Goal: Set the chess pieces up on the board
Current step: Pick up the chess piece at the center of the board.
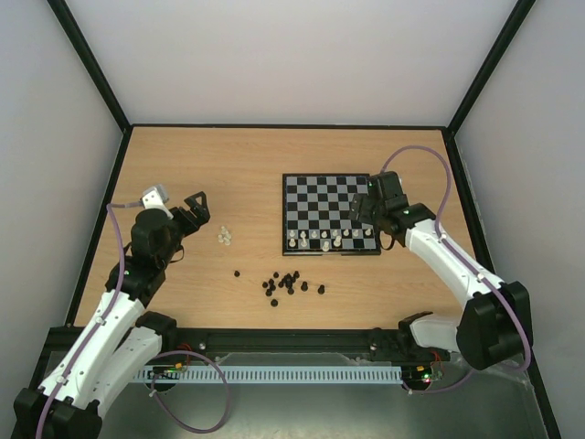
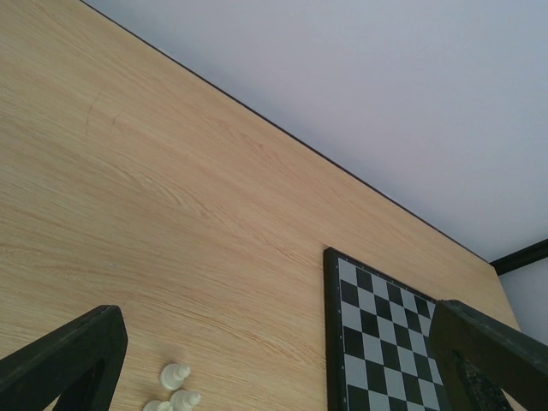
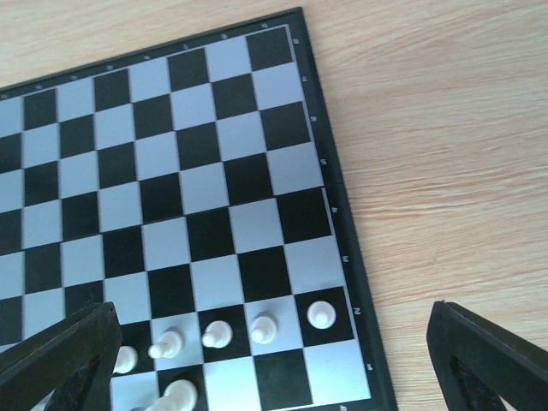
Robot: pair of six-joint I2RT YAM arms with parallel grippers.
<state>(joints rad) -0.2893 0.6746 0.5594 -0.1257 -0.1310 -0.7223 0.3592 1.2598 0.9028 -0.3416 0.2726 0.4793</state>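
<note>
The board (image 1: 315, 197) lies right of the table's middle. Several white chess pieces (image 1: 331, 240) stand in its two nearest rows. In the right wrist view a row of pawns (image 3: 264, 328) ends with one (image 3: 321, 314) by the board's right edge, and a taller piece (image 3: 175, 396) stands in front of them. My right gripper (image 1: 359, 208) (image 3: 272, 342) hangs open above that corner, holding nothing. About five loose white pieces (image 1: 225, 237) (image 2: 175, 374) lie on the bare wood left of the board. My left gripper (image 1: 195, 210) (image 2: 276, 342) is open just left of them, with nothing between its fingers (image 2: 68, 360).
A scatter of small black pieces (image 1: 288, 283) lies on the wood in front of the board, with one stray piece (image 1: 237, 273) further left. Black-framed white walls close in the table (image 1: 183, 165) at the back and both sides.
</note>
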